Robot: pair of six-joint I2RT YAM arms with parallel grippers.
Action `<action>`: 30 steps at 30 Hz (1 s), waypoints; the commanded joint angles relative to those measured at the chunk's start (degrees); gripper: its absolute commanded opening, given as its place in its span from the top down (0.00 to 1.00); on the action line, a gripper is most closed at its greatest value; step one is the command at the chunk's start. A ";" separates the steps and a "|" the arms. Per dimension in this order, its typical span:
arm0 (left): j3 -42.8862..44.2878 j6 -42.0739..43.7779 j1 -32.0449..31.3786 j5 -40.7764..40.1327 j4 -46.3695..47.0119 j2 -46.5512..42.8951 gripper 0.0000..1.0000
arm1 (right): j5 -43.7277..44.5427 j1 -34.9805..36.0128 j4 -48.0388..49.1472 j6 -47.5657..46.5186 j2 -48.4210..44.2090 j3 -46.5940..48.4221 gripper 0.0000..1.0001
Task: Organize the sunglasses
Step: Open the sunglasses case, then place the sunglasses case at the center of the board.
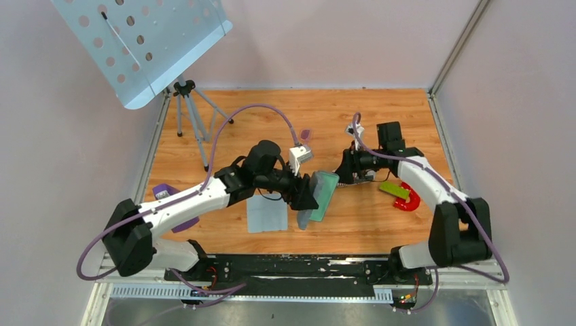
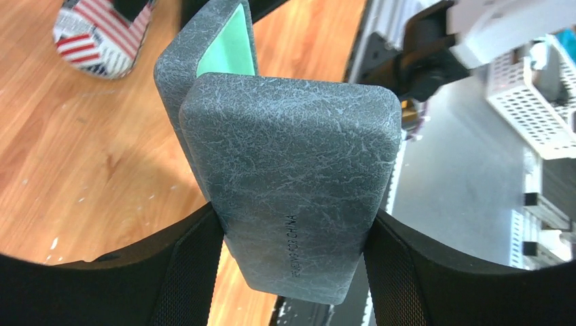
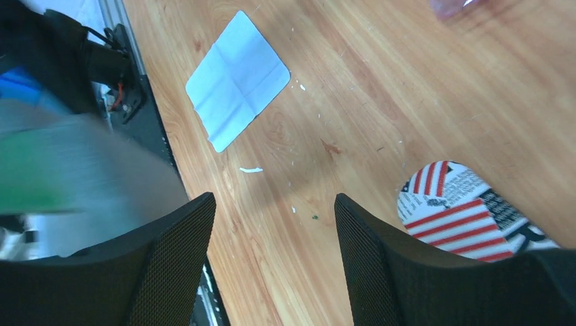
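Note:
The sunglasses [image 1: 305, 134] lie as a small purple-pink shape on the far middle of the table; in the right wrist view they [image 3: 448, 7] show only as a blurred pink patch at the top edge. My left gripper [image 1: 306, 193] [image 2: 292, 224] is shut on the plain grey case [image 1: 325, 193] [image 2: 292, 176], held above the table with its lid open and its green lining showing. My right gripper [image 1: 344, 173] [image 3: 272, 210] is open and empty, just right of the grey case. It is above the wood beside the flag-patterned case [image 3: 469, 210] [image 2: 102, 34].
A light blue cloth [image 1: 266, 214] [image 3: 238, 78] lies flat near the front middle. A green piece on a red piece [image 1: 401, 193] sits on the inner side of the right arm. A purple object [image 1: 163, 193] lies under the left arm. A tripod [image 1: 193, 125] with a perforated panel stands at the back left.

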 commanded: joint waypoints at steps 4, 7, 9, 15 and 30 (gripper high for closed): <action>9.86 10.29 0.17 -2.75 -16.27 10.67 1.00 | 1.44 -5.72 -14.48 -16.54 -12.14 4.03 0.30; 18.48 14.53 0.17 -1.50 -26.26 18.59 1.00 | 1.25 -8.45 -23.42 -23.56 -12.93 7.00 0.29; 27.43 17.88 0.26 1.31 -35.88 25.54 1.00 | -0.04 -11.47 -29.67 -27.53 -12.80 9.20 0.29; 39.48 19.44 0.26 8.47 -45.24 37.04 1.00 | -0.37 -21.01 -49.96 -45.89 -11.79 14.51 0.29; 44.94 21.81 0.35 12.82 -51.76 50.97 0.87 | -1.99 -22.87 -57.72 -60.62 -18.03 7.42 0.30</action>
